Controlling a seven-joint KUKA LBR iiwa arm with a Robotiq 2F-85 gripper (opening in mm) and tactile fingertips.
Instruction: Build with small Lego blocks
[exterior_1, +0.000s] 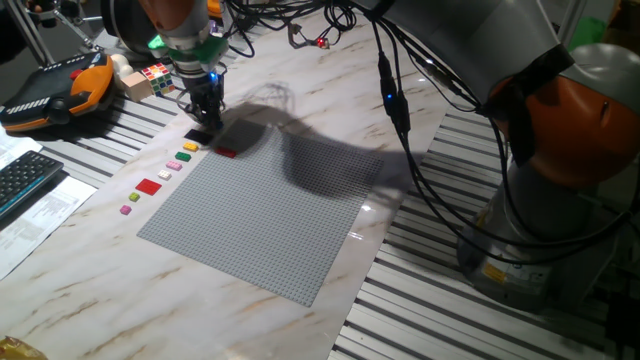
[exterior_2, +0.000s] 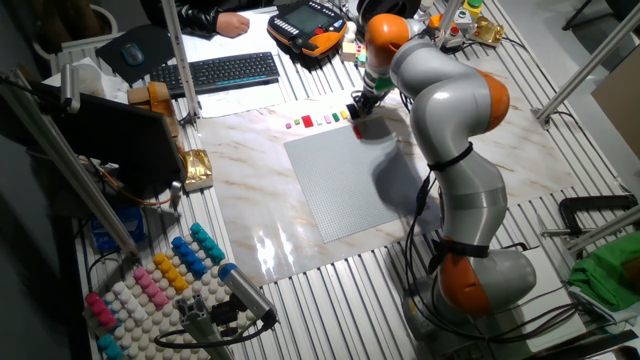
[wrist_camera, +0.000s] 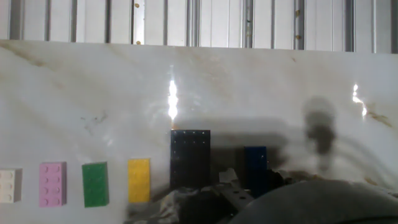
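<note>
A row of small Lego blocks lies on the marble beside the grey baseplate (exterior_1: 270, 215). The hand view shows white (wrist_camera: 7, 185), pink (wrist_camera: 52, 183), green (wrist_camera: 95, 183), yellow (wrist_camera: 138, 180), a larger black block (wrist_camera: 190, 158) and a blue block (wrist_camera: 255, 169). My gripper (exterior_1: 205, 118) hangs low just behind the black block (exterior_1: 197, 136), at the far end of the row. A red block (exterior_1: 227, 152) sits on the baseplate's far corner, and a bigger red block (exterior_1: 149, 186) lies in the row. My fingers (wrist_camera: 208, 202) are dark and blurred, so their gap is unreadable.
A puzzle cube (exterior_1: 156, 75) and an orange teach pendant (exterior_1: 60, 90) lie behind the row. A keyboard (exterior_2: 228, 72) and papers sit at the side. Slotted aluminium table (exterior_1: 440, 310) surrounds the marble slab. Racks of large pegs (exterior_2: 160, 275) stand at one corner.
</note>
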